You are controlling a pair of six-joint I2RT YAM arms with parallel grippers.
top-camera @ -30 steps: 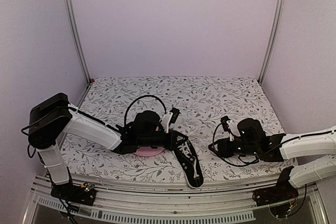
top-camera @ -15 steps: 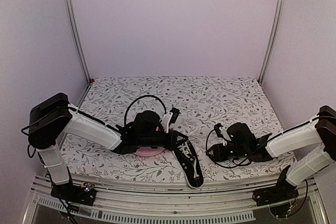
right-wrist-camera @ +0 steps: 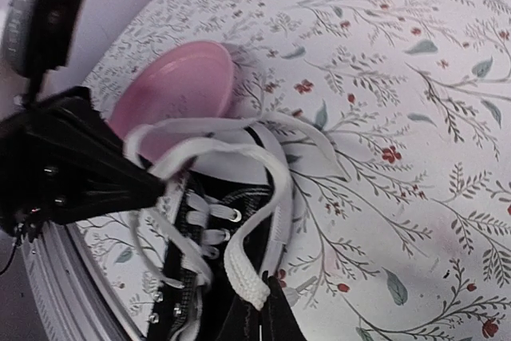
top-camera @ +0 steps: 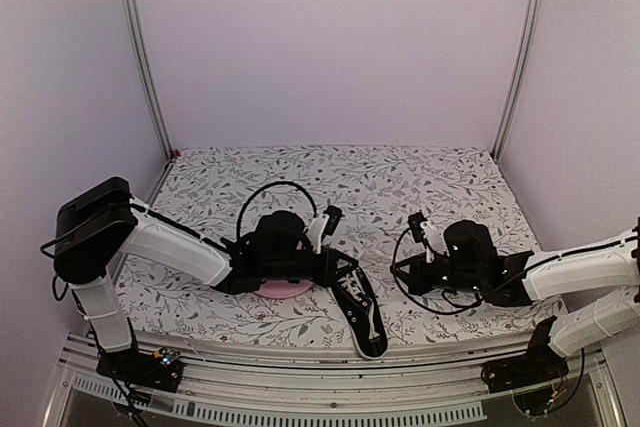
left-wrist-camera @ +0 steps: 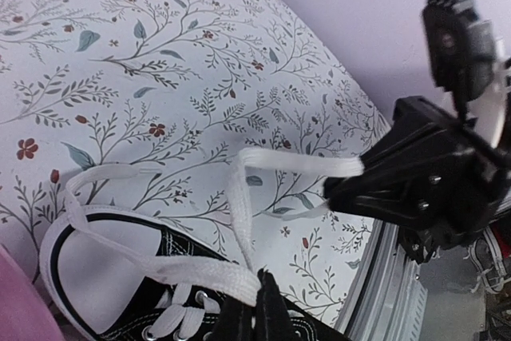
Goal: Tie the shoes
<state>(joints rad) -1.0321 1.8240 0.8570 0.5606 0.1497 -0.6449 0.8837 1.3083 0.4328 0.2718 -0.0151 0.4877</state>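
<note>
Lace-crossing looks to be the step in hand: one black sneaker (top-camera: 365, 315) lies near-centre on the table (top-camera: 300, 177) just right of one pink plate (top-camera: 285, 290), the left gripper (right-wrist-camera: 152, 185) and right gripper (left-wrist-camera: 339, 189) each clamped on one of its two white laces (left-wrist-camera: 239, 205), which next need drawing across into a knot.

Canvas sneaker (top-camera: 362, 309), woven laces (right-wrist-camera: 249, 275), plate (right-wrist-camera: 180, 85) perhaps smooth plastic

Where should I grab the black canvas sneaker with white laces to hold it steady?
At the heel collar, from above, one finger inside the opening. The black canvas sneaker sits sole-down with its heel end free, while the laces and the pink plate crowd the toe.
</note>
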